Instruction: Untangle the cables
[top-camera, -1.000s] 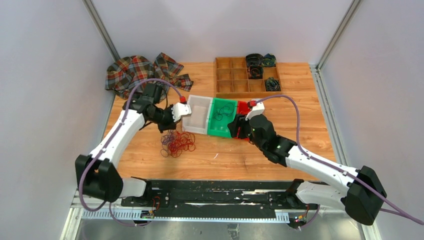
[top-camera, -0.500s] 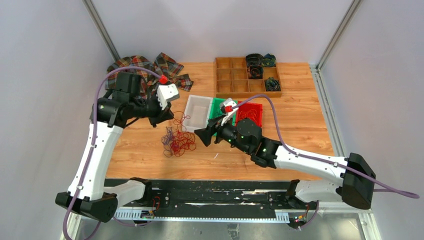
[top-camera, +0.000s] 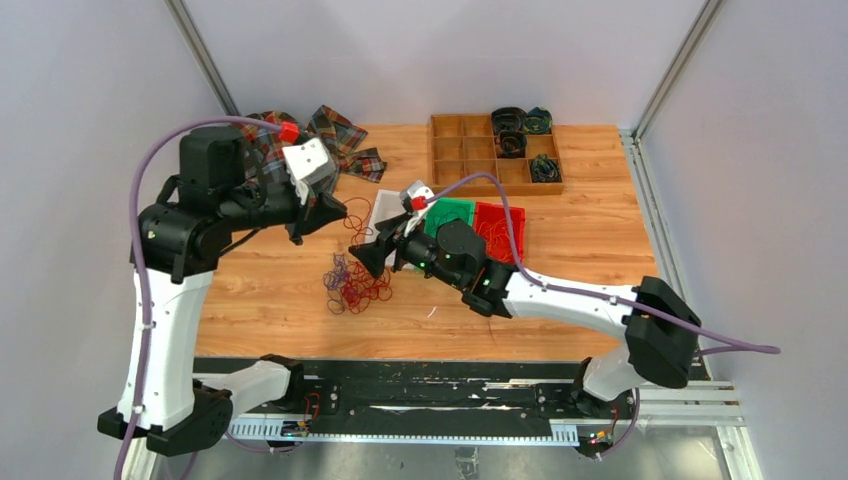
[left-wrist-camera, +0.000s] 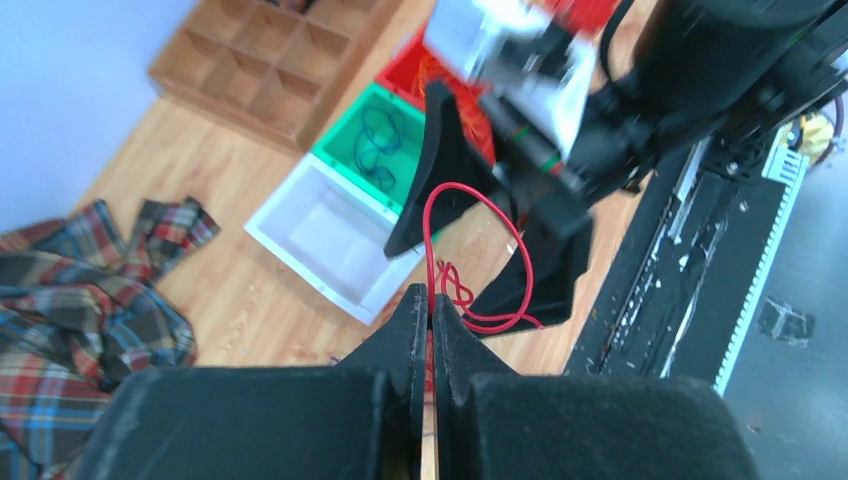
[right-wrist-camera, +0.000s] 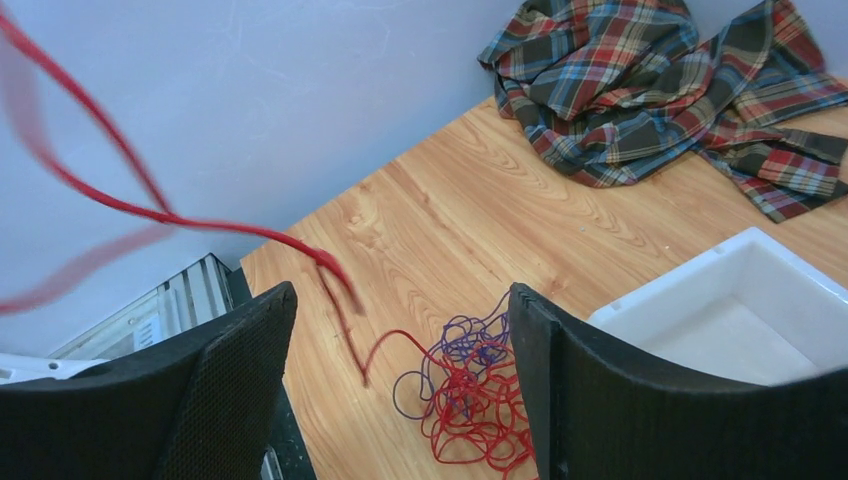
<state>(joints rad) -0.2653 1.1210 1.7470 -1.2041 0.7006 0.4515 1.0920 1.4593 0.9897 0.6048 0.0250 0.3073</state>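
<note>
Red cable (left-wrist-camera: 430, 240) is pinched between the shut fingers of the left gripper (left-wrist-camera: 430, 300), which hangs high over the table (top-camera: 600, 240) with the strand looping up from its tips and trailing down toward the tangle (top-camera: 357, 287). That tangle, red and purple strands knotted together, lies on the wood just left of the white bin (right-wrist-camera: 730, 320). The right gripper (right-wrist-camera: 400, 295) hovers above the tangle with its jaws wide apart, holding nothing. By my reading the job is partway through: the green bin (top-camera: 455, 212) holds a dark cable and the red bin (top-camera: 523, 232) holds red ones, while the white bin is bare (perhaps meant for the purple). The lifted strand is not yet free of the heap, and most of the heap is left to separate.
</note>
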